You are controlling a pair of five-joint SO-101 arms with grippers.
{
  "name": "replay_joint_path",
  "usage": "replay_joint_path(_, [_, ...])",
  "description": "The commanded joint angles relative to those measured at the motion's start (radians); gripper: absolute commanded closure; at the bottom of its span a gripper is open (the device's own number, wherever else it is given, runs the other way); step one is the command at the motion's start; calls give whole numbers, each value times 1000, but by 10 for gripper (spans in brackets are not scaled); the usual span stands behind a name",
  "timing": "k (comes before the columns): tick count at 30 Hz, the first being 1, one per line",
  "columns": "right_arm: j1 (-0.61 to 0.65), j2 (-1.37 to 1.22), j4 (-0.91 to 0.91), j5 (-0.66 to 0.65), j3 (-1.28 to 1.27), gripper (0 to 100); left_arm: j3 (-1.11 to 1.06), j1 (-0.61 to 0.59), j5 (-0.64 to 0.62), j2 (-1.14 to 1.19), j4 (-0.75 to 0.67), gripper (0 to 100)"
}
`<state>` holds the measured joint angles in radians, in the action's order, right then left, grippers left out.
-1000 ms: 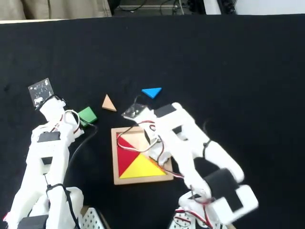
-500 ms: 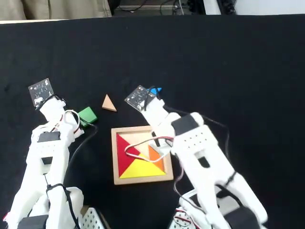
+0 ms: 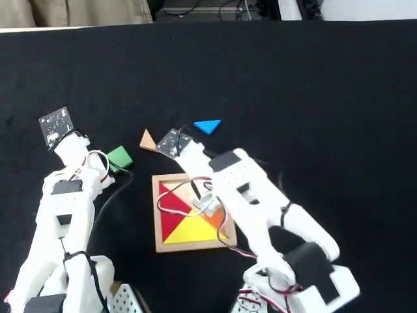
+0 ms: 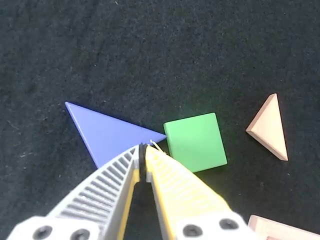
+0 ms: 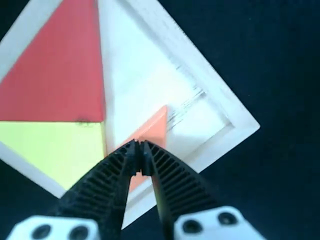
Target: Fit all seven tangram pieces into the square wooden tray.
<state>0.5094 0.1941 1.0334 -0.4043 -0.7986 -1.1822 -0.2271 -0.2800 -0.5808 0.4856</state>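
Note:
The square wooden tray (image 3: 157, 215) holds a red triangle (image 3: 171, 202), a yellow triangle (image 3: 190, 230) and an orange piece (image 3: 214, 213). My right gripper (image 5: 138, 148) is shut, its tips down on the orange piece (image 5: 151, 131) beside the red triangle (image 5: 60, 75) and the yellow triangle (image 5: 55, 150). My left gripper (image 4: 144, 151) is shut too, its tips where a violet-blue triangle (image 4: 105, 132) meets the green square (image 4: 194, 141). A tan triangle (image 4: 270, 127) lies beyond the square. A small blue triangle (image 3: 207, 126) lies past the tray.
Part of the tray floor (image 5: 135, 65) is bare wood inside its rim (image 5: 242, 126). The right arm (image 3: 244, 195) lies over the tray's right half. The green square (image 3: 119, 158) and tan triangle (image 3: 148, 141) sit on black cloth left of the tray's far side.
The right arm swung out toward the blue triangle, then back left over the tray's far side. The orange piece now shows in the tray. The left arm has not moved.

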Motion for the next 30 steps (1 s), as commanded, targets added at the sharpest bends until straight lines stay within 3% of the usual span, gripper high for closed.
replay_joint_path(1, [17,-19,-12,-8,50,985,7,15,0,-20,-11,967])
replay_joint_path(15, [-80,-61,35,-72,25,985,7,15,0,-20,-9,967])
replay_joint_path(30, [-63,-59,95,-199,-27,988,7,15,0,-20,-11,967])
